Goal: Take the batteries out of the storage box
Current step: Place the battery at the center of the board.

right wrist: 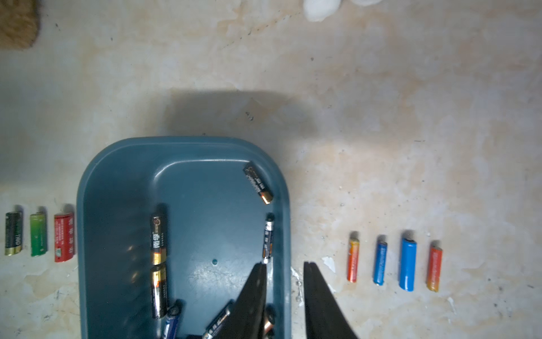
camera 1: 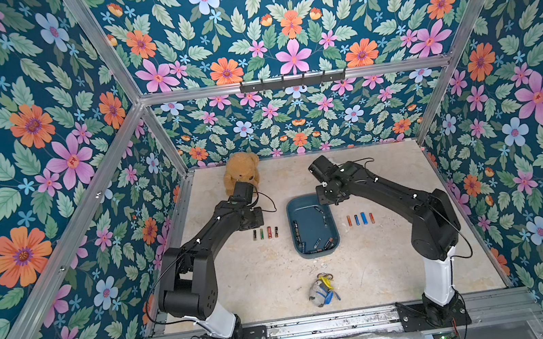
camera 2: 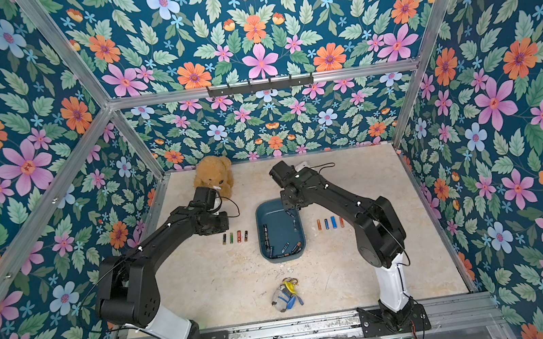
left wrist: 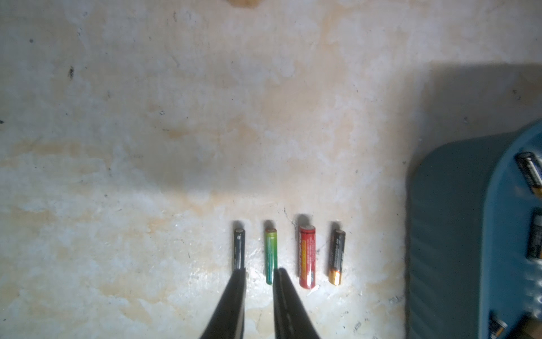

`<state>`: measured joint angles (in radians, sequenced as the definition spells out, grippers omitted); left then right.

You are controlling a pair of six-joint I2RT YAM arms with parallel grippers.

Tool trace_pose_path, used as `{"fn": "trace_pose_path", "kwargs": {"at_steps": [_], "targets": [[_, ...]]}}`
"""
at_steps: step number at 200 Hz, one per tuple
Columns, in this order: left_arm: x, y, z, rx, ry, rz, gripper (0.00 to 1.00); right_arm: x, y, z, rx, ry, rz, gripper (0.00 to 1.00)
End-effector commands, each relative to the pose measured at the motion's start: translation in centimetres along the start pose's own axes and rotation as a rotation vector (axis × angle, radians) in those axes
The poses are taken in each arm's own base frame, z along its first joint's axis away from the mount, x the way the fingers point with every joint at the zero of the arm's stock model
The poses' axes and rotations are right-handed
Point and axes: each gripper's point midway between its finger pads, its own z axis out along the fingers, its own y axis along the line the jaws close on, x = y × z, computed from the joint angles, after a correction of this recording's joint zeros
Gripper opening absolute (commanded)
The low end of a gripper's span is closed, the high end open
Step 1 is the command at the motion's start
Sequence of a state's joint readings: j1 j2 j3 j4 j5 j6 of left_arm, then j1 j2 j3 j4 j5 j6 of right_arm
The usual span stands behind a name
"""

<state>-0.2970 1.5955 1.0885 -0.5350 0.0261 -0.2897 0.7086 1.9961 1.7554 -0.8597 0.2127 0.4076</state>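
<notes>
Eight batteries (camera 1: 269, 232) are lying in two rows on the counter (camera 1: 259, 275), flanking the storage box (camera 1: 309, 224); roughly ten more are waiting inside. The left tool (left wrist: 259, 273) and right tool (right wrist: 284, 265) are hovering slightly apart, empty.

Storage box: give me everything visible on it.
The storage box is a shallow dark teal tray, plastic-looking, rectangular with rounded corners and low walls. It sits flat on the table, a row of batteries off each long side. More batteries lie loose inside, mostly along the walls and at one short end; the middle floor is bare. The right tool hovers open astride one long wall; contact unclear.
</notes>
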Motion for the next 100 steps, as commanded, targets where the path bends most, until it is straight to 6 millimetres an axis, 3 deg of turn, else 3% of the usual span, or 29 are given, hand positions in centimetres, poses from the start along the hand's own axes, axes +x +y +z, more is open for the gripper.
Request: {"fn": "trace_pose_path", "kwargs": {"at_steps": [1, 31, 100], "targets": [[0.6, -0.1, -0.3, 0.010, 0.003, -0.017, 0.24, 1.1, 0.7, 1.1, 0.049, 0.046, 0.027, 0.28], [1.0, -0.3, -0.3, 0.024, 0.009, -0.016, 0.24, 1.8, 1.2, 3.1, 0.073, 0.094, 0.043, 0.28], [1.1, -0.8, 0.2, 0.044, 0.016, -0.011, 0.24, 4.0, 1.2, 5.9, 0.101, 0.175, 0.050, 0.28]]}}
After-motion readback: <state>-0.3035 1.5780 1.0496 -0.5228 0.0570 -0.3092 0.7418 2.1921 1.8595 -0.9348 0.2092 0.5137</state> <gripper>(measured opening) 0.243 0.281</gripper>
